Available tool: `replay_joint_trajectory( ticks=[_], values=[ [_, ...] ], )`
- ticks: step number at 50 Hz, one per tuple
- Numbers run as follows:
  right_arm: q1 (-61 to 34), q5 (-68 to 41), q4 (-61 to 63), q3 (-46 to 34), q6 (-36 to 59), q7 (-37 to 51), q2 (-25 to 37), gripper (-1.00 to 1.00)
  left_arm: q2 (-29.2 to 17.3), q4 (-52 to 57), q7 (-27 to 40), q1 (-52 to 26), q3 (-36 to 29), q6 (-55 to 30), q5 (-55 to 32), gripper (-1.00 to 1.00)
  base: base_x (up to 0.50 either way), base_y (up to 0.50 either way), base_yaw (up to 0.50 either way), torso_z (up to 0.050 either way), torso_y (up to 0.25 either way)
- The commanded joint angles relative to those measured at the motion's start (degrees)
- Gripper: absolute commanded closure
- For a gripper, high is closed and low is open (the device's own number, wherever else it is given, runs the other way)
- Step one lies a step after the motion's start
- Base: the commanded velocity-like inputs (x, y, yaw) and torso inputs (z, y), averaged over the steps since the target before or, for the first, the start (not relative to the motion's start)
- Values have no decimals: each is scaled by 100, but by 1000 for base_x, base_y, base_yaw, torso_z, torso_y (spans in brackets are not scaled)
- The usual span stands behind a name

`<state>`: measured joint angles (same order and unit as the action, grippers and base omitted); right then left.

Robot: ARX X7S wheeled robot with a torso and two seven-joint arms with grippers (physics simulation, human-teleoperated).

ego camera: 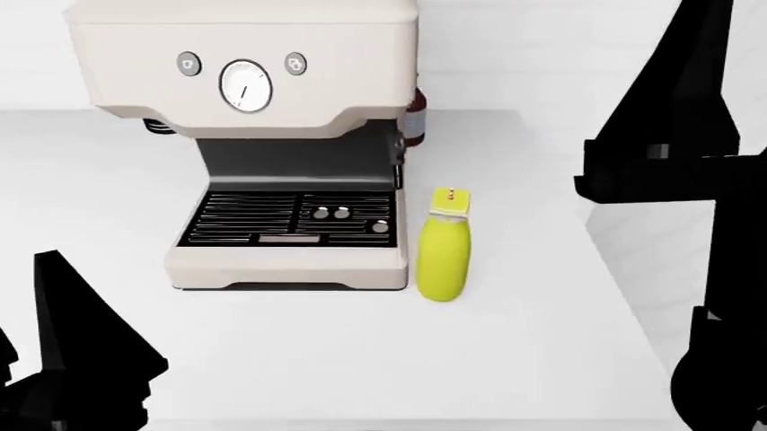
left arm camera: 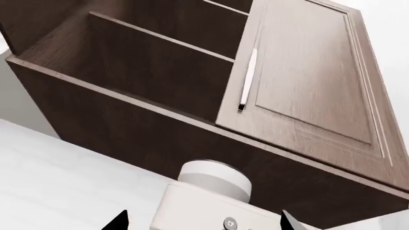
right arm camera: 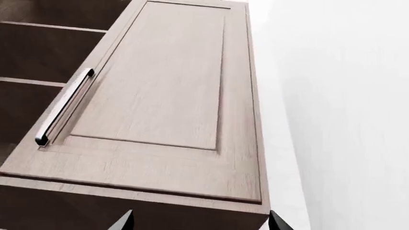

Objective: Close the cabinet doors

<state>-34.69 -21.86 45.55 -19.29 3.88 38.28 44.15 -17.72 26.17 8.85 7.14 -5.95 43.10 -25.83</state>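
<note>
The dark wood wall cabinet (left arm camera: pixel 128 120) is seen from below in both wrist views. Its right door (left arm camera: pixel 307 72), paler wood with a silver bar handle (left arm camera: pixel 248 79), lies flat against the cabinet front. The left half stands open and shows bare shelves (left arm camera: pixel 160 36); the door of that half is out of view. My left gripper (left arm camera: pixel 203 225) is open below the cabinet, in front of the coffee machine, to its left. My right gripper (right arm camera: pixel 201 224) is open under the right door (right arm camera: pixel 166 96), near its handle (right arm camera: pixel 64 108). Neither touches the cabinet, which is out of the head view.
A cream coffee machine (ego camera: pixel 276 135) stands on the white counter (ego camera: pixel 540 341), directly under the cabinet, with a yellow bottle (ego camera: pixel 444 247) beside it. A white wall (right arm camera: pixel 345 120) runs to the right of the cabinet. Both black arms rise at the head view's edges.
</note>
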Motion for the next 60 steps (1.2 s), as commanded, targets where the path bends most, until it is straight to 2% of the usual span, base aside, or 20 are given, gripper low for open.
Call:
replay_joint_trajectory(
  ticks=[1,60],
  values=[
    [63,177,138,-82,86,34,39,-100,-1,21,74,-24,27,-3,-129,-100,0,500,0,0,0],
    [270,57,67,-78,-286,-109,28,-100,-20,1,102,0,37,46,-83,-100,23,499,0,0,0]
  ],
)
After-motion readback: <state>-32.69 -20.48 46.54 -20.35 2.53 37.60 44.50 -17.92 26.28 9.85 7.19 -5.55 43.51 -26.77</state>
